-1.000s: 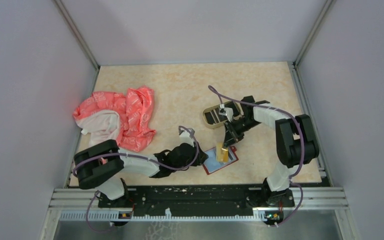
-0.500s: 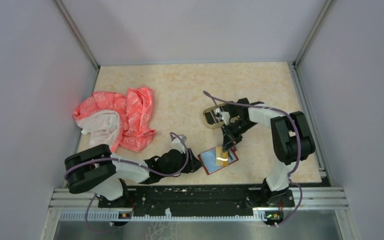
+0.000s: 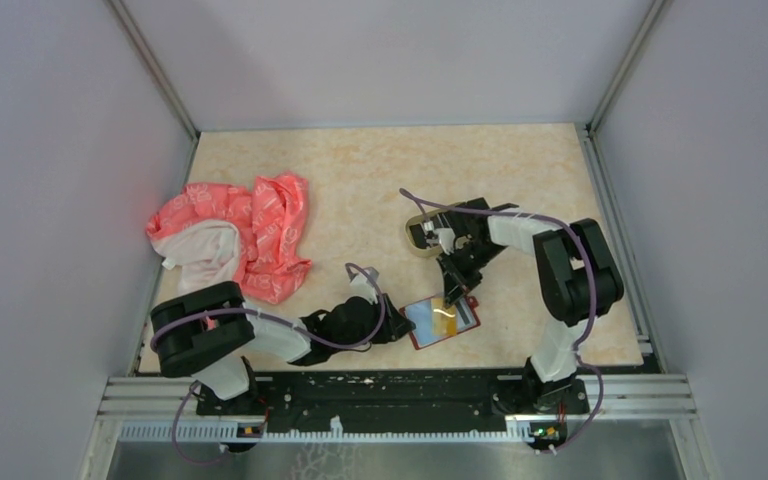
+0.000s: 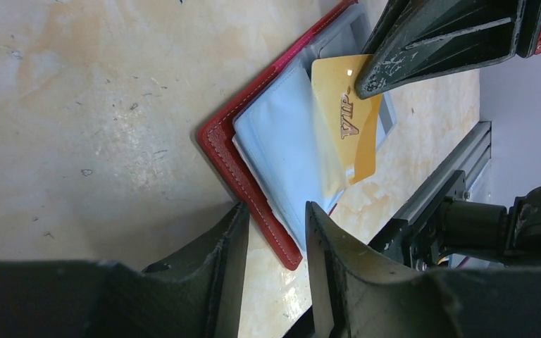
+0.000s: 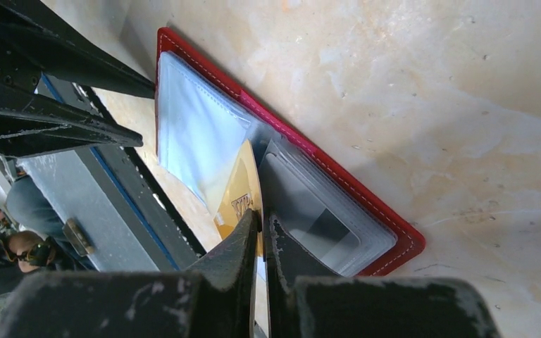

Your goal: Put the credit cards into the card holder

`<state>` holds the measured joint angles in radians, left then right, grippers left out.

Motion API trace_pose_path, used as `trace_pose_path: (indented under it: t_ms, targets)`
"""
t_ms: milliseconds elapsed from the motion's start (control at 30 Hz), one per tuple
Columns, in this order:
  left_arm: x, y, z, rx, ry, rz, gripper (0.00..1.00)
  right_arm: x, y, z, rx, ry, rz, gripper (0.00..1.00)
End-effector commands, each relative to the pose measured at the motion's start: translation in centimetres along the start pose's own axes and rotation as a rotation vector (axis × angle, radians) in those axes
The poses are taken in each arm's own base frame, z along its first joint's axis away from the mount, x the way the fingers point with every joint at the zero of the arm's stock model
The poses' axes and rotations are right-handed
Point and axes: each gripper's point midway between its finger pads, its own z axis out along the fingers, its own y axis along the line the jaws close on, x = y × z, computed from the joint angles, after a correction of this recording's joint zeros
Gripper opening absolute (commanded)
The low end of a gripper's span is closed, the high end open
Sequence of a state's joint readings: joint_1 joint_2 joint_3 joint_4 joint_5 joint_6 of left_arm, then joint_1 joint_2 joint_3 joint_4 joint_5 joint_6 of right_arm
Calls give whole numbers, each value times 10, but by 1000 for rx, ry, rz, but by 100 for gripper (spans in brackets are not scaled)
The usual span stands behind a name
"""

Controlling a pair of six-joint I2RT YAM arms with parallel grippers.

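Card holder [image 3: 441,321] lies open and flat at 6 o'clock on the tabletop [image 3: 360,180], close to the arm bases. Red leather-like cover, pale stitching along the rim. Inside are clear plastic sleeves [image 4: 282,148], glossy and limp, with puckered edges. Judged light enough to skate on the smooth, stone-patterned surface if pushed without bracing.

Gold card [image 4: 356,127] sits partway into a sleeve, tilted, "VIP" lettering showing. Thin, slick plastic with rounded corners. Judged stiff, with a little flex that springs back. Best hold is a pinch across the faces at one edge, leaving the leading edge free for the slot.

Right pincer [image 5: 260,218] reaches from the holder's 12 o'clock and is clenched on the card's trailing edge, with only the card between its tips.

Left pincer [image 4: 275,211] sits at the holder's 9 o'clock, jaws apart with the red corner between them. It only straddles the cover, not clamping it.

Oval tan tray [image 3: 422,235] at the holder's 12 o'clock has dark contents, likely more cards but too small to be sure. Crumpled pink cloth [image 3: 235,235] at 9 o'clock, well apart.

Risk, as judged: the sleeve mouth folds under the card's corner.
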<state>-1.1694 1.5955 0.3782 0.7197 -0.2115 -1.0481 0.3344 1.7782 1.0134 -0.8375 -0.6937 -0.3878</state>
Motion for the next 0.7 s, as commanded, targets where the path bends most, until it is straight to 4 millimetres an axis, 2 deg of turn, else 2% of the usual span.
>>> trace_pose_path:
  t_ms: [0,233,667]
  targets:
    - [9,19,2,-72,22,28,42,-12,-13,3,85,9,-38,4]
    - [4,16,3,-72,6,59,42,-15,-14,6,82,25,-19,5]
    - [-1,17,8,-98,-8,102,37,-4,-12,10,69,95,-30,6]
